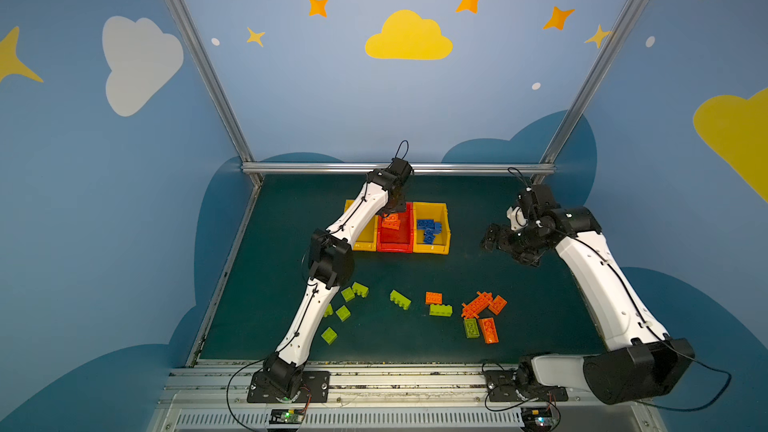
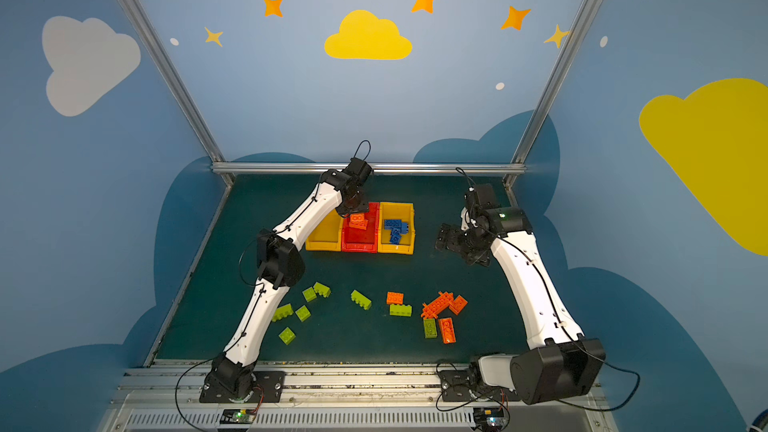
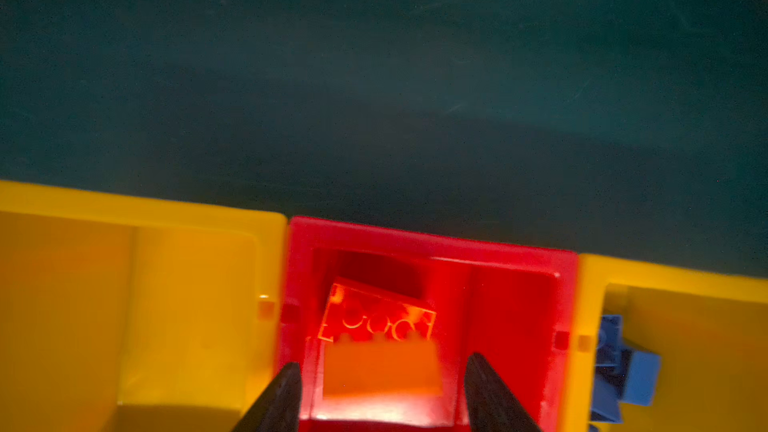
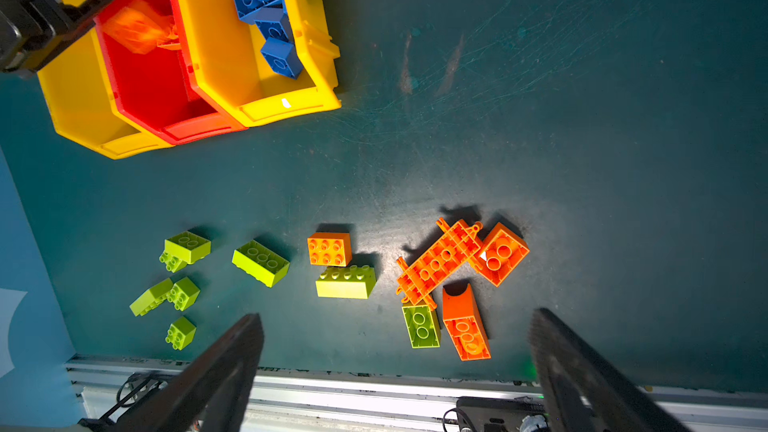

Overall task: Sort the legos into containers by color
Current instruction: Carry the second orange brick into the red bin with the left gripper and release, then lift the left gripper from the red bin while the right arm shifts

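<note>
the left gripper (image 3: 382, 363) has its two dark fingers (image 3: 282, 396) standing apart. a blurred orange brick (image 3: 382, 376) shows in the gap between them, with red showing on either side, so neither finger touches it. whether it is in the air or lying down i cannot tell. just past it a second orange brick (image 3: 376, 317) lies tilted on the floor of the red bin (image 3: 515, 326).

in both top views, taking 12 o'clock as the back wall, this gripper hangs over the 12 o'clock end of the red bin, which is the middle of three bins set side by side. at its 9 o'clock is a yellow bin (image 1: 365, 241). at its 3 o'clock the other yellow bin (image 1: 444, 238) holds a heap of blue bricks (image 1: 429, 229).

the right gripper (image 1: 491, 238) has its fingers (image 4: 237, 351) spread wide and holds nothing. it is above the green mat (image 1: 415, 347), at 3 o'clock of the bins and apart from them.

loose lime bricks (image 1: 347, 294) lie scattered at 7 o'clock of the bins, near the left arm. a clump of orange bricks (image 1: 482, 305) lies at 5 o'clock, with one lime brick (image 1: 471, 328) touching it.
</note>
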